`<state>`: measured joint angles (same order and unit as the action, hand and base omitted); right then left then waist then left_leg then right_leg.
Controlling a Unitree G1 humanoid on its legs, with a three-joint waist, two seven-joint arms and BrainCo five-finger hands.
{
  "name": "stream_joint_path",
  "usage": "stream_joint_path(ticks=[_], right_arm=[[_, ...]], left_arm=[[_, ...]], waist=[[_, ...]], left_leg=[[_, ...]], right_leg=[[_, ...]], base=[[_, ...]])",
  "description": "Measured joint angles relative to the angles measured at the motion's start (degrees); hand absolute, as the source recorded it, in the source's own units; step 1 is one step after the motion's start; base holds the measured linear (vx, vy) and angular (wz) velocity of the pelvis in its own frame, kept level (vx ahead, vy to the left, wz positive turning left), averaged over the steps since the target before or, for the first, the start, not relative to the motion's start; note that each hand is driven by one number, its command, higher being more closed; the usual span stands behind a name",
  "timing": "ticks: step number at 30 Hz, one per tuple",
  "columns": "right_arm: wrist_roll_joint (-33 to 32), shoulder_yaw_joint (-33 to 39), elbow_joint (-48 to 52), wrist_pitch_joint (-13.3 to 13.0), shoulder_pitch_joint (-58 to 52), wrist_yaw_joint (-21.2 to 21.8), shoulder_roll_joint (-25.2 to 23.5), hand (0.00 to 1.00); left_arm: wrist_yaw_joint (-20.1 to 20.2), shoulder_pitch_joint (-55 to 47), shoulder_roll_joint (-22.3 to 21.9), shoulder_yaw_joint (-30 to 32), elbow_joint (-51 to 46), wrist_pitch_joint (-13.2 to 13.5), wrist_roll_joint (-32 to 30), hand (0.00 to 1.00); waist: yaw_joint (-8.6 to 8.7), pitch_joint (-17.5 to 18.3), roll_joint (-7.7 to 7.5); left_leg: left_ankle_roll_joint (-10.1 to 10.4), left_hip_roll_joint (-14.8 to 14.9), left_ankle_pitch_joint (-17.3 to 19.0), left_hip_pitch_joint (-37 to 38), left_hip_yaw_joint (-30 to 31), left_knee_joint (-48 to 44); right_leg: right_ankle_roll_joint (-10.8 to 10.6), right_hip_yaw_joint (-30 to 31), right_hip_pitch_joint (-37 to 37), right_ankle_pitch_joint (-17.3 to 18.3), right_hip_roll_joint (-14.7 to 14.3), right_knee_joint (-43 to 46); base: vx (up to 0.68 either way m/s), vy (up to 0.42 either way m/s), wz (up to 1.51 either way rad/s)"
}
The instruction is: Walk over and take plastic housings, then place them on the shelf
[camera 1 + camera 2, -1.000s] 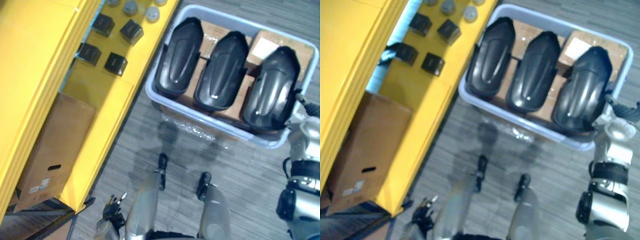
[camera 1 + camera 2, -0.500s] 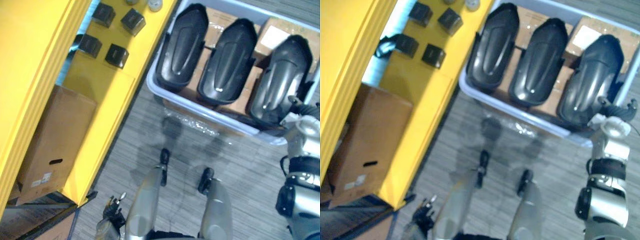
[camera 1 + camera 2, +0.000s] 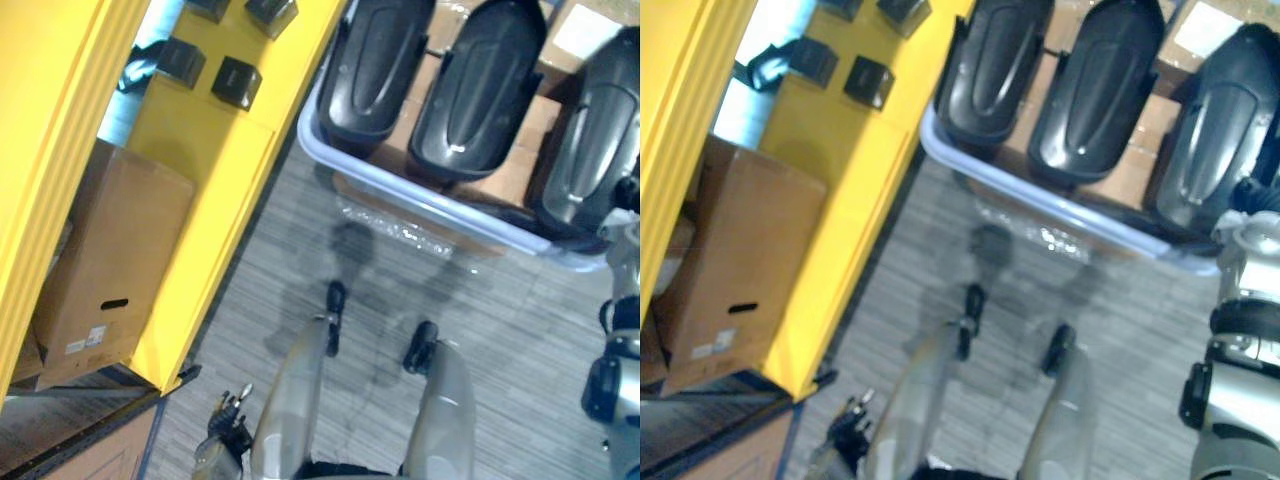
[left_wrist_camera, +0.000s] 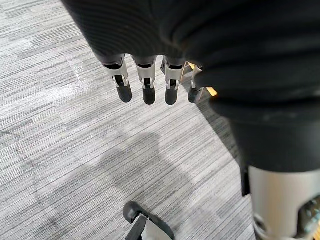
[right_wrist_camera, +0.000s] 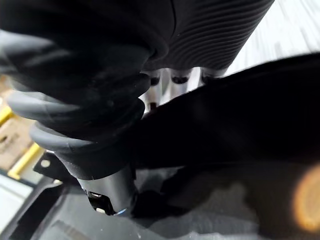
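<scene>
Reaching for the rightmost housing [image 3: 590, 140] looks like your current step: your right hand [image 5: 159, 92] is at the right edge of the frame, up against that shell's near end. All three plastic housings [image 3: 470, 85] lie side by side in the pale bin [image 3: 420, 195] at the upper right, none yet on the yellow shelf [image 3: 210, 170] along the left. In the right wrist view the dark shell hides your fingertips, so I cannot tell whether they have closed on it. Your left hand [image 4: 148, 86] hangs at the lower left with straight fingers, holding nothing, above the grey floor [image 4: 75, 150].

Watch the grip first. The shell is glossy, rounded and long, so a one-handed hold near one end could probably slip or let the far end droop. Its near end lies close to the bin rim, and a low lift may snag there and drag the bin. Swinging left, a tilted housing could knock the small black boxes [image 3: 237, 80] on the shelf.
</scene>
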<state>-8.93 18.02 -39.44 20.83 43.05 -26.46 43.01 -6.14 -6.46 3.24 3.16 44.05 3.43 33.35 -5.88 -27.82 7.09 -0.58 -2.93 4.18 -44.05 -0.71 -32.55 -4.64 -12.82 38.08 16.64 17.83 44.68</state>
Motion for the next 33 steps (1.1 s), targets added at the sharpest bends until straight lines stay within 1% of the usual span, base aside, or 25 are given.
stream_joint_path(ticks=[3,5,7,11,14,15,18,19,20,22,23,25,27,29,31,33], right_arm=[[4.0,-1.4,0.0,0.5,0.1,0.7,0.1,1.00],[5.5,-2.4,-0.5,1.0,0.1,2.1,0.1,1.00],[6.7,-3.6,-0.9,1.6,0.1,3.2,0.1,1.00],[9.4,-3.7,-2.1,1.5,0.1,4.4,0.1,1.00],[10.3,-5.2,-2.8,-0.2,0.0,3.8,0.1,1.00],[10.7,-6.5,-2.8,-1.5,-0.1,2.9,0.1,1.00],[12.1,-7.2,-1.8,-4.4,-1.0,1.0,0.1,1.00],[12.5,-7.2,-0.6,-5.4,-2.0,-0.1,0.1,1.00],[12.6,-7.1,0.2,-5.7,-2.4,-0.5,0.1,1.00],[13.2,-6.8,2.4,-7.9,-3.5,-3.2,0.1,1.00],[13.3,-6.7,3.0,-8.6,-3.9,-3.8,0.1,1.00],[14.3,-6.6,4.9,-10.8,-4.7,-5.2,0.1,1.00],[14.6,-6.5,6.4,-11.9,-4.9,-6.1,0.0,1.00],[15.5,-5.8,8.0,-12.3,-6.0,-7.1,-0.1,1.00],[15.5,-5.7,8.5,-12.3,-6.9,-7.9,-0.4,1.00],[16.5,-5.7,9.0,-12.3,-7.8,-9.0,-2.1,1.00]], left_arm=[[0.0,0.0,0.0,-0.2,-0.1,0.6,0.0,0.00],[0.0,0.0,0.3,-1.1,-0.1,1.6,0.0,0.00],[0.0,0.0,0.6,-1.9,-0.3,2.0,0.0,0.00],[-0.1,0.0,0.6,-2.2,-1.4,2.8,0.1,0.00],[-0.5,0.0,0.6,-2.4,-2.3,3.9,0.1,0.00],[-0.6,0.0,0.7,-3.0,-3.1,4.8,0.1,0.00],[-1.2,0.0,0.7,-4.3,-5.9,6.6,0.7,0.00],[-1.6,0.0,0.5,-4.6,-7.8,6.7,2.5,0.00],[-1.8,0.0,0.3,-4.6,-8.7,6.8,3.0,0.00],[-2.5,0.0,0.2,-4.5,-11.8,7.6,6.2,0.00],[-2.7,0.0,0.2,-4.4,-12.6,7.8,7.0,0.00],[-3.4,0.0,0.2,-4.3,-15.3,8.6,9.6,0.00],[-3.9,0.0,0.2,-4.2,-17.3,8.9,10.2,0.00],[-4.4,0.0,0.2,-3.7,-19.4,9.4,11.1,0.00],[-5.2,-0.1,0.3,-3.6,-20.9,10.8,11.2,0.00],[-7.5,-0.5,0.3,-3.3,-22.8,12.7,11.0,0.00]], waist=[[0.06,0.0,0.00],[0.01,0.0,0.00],[-0.16,0.0,0.00],[-0.83,0.0,0.01],[-1.20,0.0,0.00],[-1.23,0.0,0.00],[-1.20,0.0,0.00],[-1.20,0.0,0.00],[-1.18,0.0,0.00],[-1.01,0.0,-0.01],[-1.00,0.0,-0.03],[-1.00,0.0,-0.04],[-1.02,0.0,-0.08],[-0.95,0.1,-0.14],[-1.04,0.2,-0.80],[-1.19,0.3,-1.96]], left_leg=[[0.4,0.0,-0.2,0.0,0.0,0.0],[0.4,0.0,-0.3,0.0,0.0,0.0],[0.4,0.0,-0.3,0.1,0.0,0.0],[0.3,0.0,-0.3,0.3,0.0,-0.1],[0.3,0.0,-0.3,1.1,0.0,-0.1],[0.3,0.0,-0.3,1.4,0.0,-0.2],[0.3,0.0,-0.3,1.5,0.0,-0.2],[0.3,0.0,-0.3,1.9,0.0,-0.2],[0.3,0.0,-0.3,2.1,0.1,-0.2],[0.3,0.0,-0.3,3.3,0.2,-0.1],[0.3,0.0,-0.3,3.7,0.2,0.0],[0.2,0.2,-0.1,5.4,0.2,0.2],[-0.2,0.4,0.2,6.5,0.2,0.4],[0.0,1.1,0.3,7.4,0.0,0.7],[-0.1,2.5,0.2,8.5,-1.5,1.4],[0.2,3.3,-0.4,10.7,-2.6,2.7]], right_leg=[[0.0,0.0,0.0,0.0,0.0,0.0],[0.0,0.0,-0.1,0.0,0.0,0.0],[0.0,0.0,-0.2,0.0,0.0,-0.1],[0.0,0.0,-0.5,0.0,0.0,-0.1],[0.0,-0.1,-1.4,0.0,0.0,-0.1],[0.0,-0.1,-1.6,0.0,0.0,-0.1],[0.0,-0.2,-1.9,0.0,0.0,-0.1],[0.0,-0.4,-2.4,0.0,0.0,-0.2],[0.0,-0.4,-2.8,0.0,0.0,-0.2],[-0.1,-0.9,-4.3,0.0,0.0,-0.6],[-0.1,-1.0,-4.8,0.0,0.0,-0.7],[-0.1,-1.6,-6.9,0.0,-0.2,-1.4],[-0.1,-2.0,-8.4,0.0,-0.4,-2.2],[-0.2,-3.2,-10.3,0.0,-0.5,-3.0],[-0.2,-3.9,-11.9,-0.1,-0.7,-4.1],[-0.5,-4.6,-14.5,-0.3,-1.0,-5.8]], base=[[0.00,0.000,0.00],[0.00,0.000,0.00],[0.00,0.000,0.00],[0.00,0.000,0.00],[0.00,0.000,0.00],[0.00,0.000,0.00],[-0.01,-0.005,0.01],[-0.01,-0.011,0.04],[-0.01,-0.009,0.04],[0.00,-0.008,0.05],[0.00,-0.009,0.07],[-0.01,-0.009,0.04],[-0.01,-0.005,0.04],[-0.01,-0.021,0.15],[0.01,-0.038,0.14],[0.03,-0.026,0.07]])
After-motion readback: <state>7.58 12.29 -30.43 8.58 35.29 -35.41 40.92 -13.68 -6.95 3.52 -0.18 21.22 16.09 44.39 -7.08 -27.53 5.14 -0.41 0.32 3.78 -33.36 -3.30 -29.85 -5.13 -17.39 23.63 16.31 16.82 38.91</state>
